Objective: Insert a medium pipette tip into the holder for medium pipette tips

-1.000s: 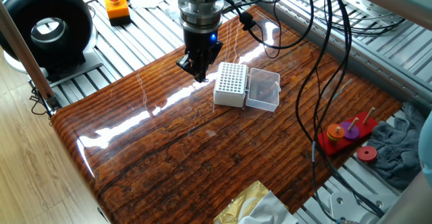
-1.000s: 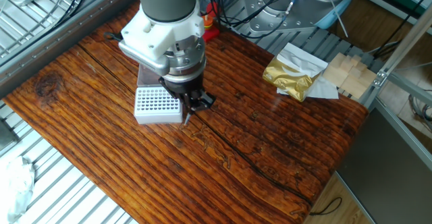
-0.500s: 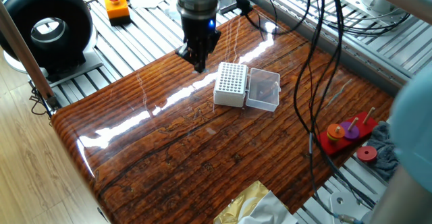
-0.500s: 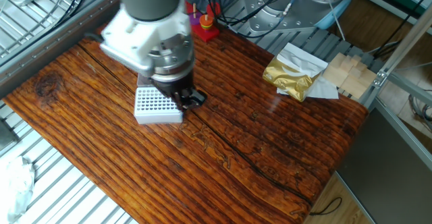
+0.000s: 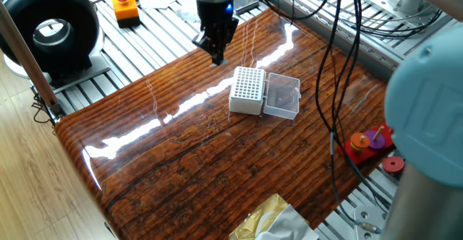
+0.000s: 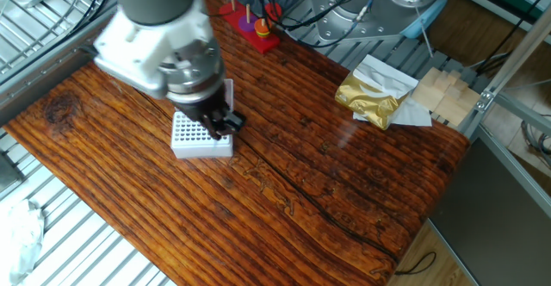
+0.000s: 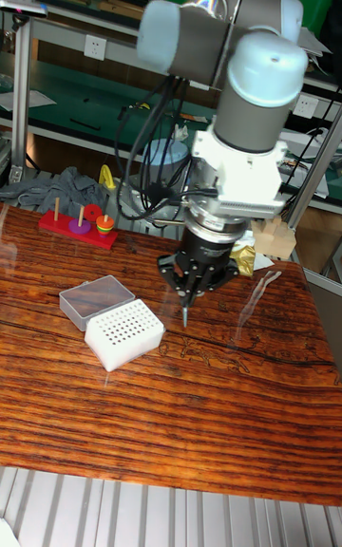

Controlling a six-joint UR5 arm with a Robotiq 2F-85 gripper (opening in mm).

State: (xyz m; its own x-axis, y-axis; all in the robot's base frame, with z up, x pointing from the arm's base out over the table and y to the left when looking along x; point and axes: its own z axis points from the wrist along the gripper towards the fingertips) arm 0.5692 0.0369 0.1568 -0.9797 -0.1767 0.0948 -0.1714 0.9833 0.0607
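A: Pincer (image 7: 186,298) hangs above the bench (image 7: 218,414), fingers drawn in narrow on the medium pipette tip (image 7: 185,312), which points straight down, clear of the wood.

B: Where's the holder?

A: Holder (image 7: 123,332) sits on the bench, white block with a grid of holes, clear lid (image 7: 95,299) hinged open and lying flat beside it. In the tall view the tip hangs just to the right of the block, apart from it. In one fixed view the pincer (image 5: 215,52) is up and left of the holder (image 5: 247,90); in the other it sits in front of the block (image 6: 200,136), hiding part of it.

B: Any text or labels?

A: None readable. Nothing printed on the holder or the arm that I can make out.

B: Change versus earlier?

A: A second ago the pincer was lower and closer to the holder's corner in one fixed view; now it's higher and further toward the far bench edge. In the other view the arm slid left, so it now overlaps the block. Holder and lid haven't moved.

B: Other stuff?

A: Red ring-stack toy (image 7: 80,226), gold foil bag (image 6: 374,97), orange button box (image 5: 125,7).
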